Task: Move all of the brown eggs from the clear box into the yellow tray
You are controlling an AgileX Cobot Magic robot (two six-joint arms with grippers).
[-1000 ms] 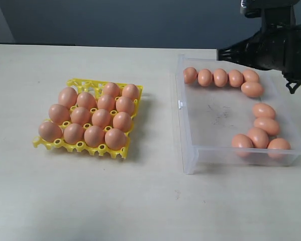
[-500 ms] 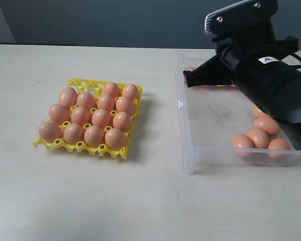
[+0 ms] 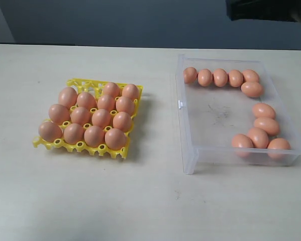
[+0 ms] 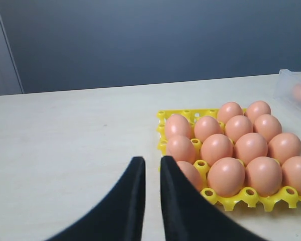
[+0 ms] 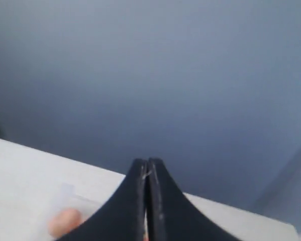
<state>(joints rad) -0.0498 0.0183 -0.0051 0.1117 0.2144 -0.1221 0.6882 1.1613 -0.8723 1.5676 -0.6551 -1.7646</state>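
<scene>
**Exterior view:** The yellow tray point(image 3: 79, 146) is pictured on the left of a pale table point(image 3: 150, 201). Fourteen brown eggs point(image 3: 101, 118) are seated in its cups, and the cups at its far left corner are left bare. The clear box point(image 3: 188, 145) is set well apart to the right, with a small white clip point(image 3: 180, 104) on the wall that faces the tray. Eleven eggs are counted inside it. Five are lined up along the far wall and a sixth lies just beside the end of that row. The other five are strung along the right wall down to the near right corner. A dark part of an arm point(image 3: 263, 9) is cut off by the top right corner of the picture.

**Left wrist view:** The left gripper point(image 4: 153, 159) is shown above the table just beside the tray. Its two black fingers are parted by a narrow gap and nothing is held between them. One corner of the tray is hidden behind a finger. An edge of the clear box is glimpsed beyond the tray, with a blurred egg inside.

**Right wrist view:** The right gripper point(image 5: 146, 161) is seen pressed fully closed, with nothing caught between the fingers. It is raised against a blue-grey wall point(image 5: 150, 75). A blurred corner of the clear box and one egg are made out below it.
</scene>
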